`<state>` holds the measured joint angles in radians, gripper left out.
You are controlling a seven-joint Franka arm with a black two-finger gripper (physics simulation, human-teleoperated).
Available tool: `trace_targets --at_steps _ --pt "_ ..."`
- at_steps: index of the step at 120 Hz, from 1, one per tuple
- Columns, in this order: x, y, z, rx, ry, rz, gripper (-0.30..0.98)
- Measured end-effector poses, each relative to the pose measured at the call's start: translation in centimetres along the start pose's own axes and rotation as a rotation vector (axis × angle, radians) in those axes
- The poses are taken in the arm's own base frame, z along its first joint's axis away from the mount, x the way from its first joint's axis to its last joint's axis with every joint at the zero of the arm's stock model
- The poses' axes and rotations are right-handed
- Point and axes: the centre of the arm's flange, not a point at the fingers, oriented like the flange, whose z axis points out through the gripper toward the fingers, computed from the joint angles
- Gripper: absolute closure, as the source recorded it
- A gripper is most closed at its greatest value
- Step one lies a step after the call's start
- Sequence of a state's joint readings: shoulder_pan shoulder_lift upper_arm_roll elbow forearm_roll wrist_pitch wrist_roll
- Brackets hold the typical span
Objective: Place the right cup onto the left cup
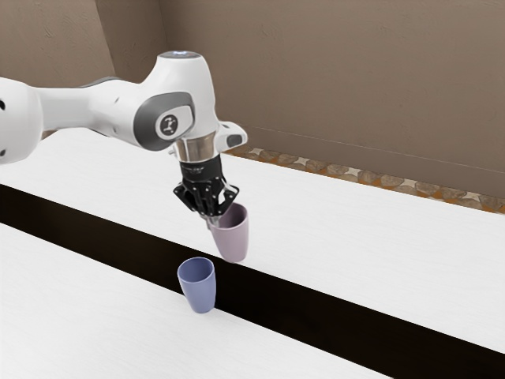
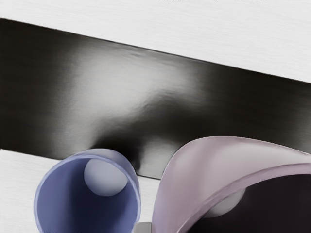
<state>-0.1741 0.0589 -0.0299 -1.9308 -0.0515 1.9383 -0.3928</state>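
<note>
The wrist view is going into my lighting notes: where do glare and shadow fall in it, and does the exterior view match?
Wrist view: pale glare across the dark strip, a dark patch like a shadow beside the blue cup, and the pink cup's inside nearly black. Exterior view: no such glare, the strip almost evenly dark.

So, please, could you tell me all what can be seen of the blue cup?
The blue cup is smooth, without visible handle, narrowing toward its base, maybe plastic or ceramic. It stands upright, empty, on the table, at the edge of the dark band, its bottom looking paler inside. Neither the pink cup nor the pincer seems to touch it.
</note>
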Motion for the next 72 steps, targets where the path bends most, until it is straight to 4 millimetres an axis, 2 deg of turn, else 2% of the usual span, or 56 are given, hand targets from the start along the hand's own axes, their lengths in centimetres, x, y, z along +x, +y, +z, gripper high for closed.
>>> trace_targets --at_steps 36,72 --pt "0.7 -3.5 -0.3 -0.002 0.002 -0.06 0.79" --pt "-1.2 -6.6 -0.4 0.0 -0.002 -0.105 0.79"
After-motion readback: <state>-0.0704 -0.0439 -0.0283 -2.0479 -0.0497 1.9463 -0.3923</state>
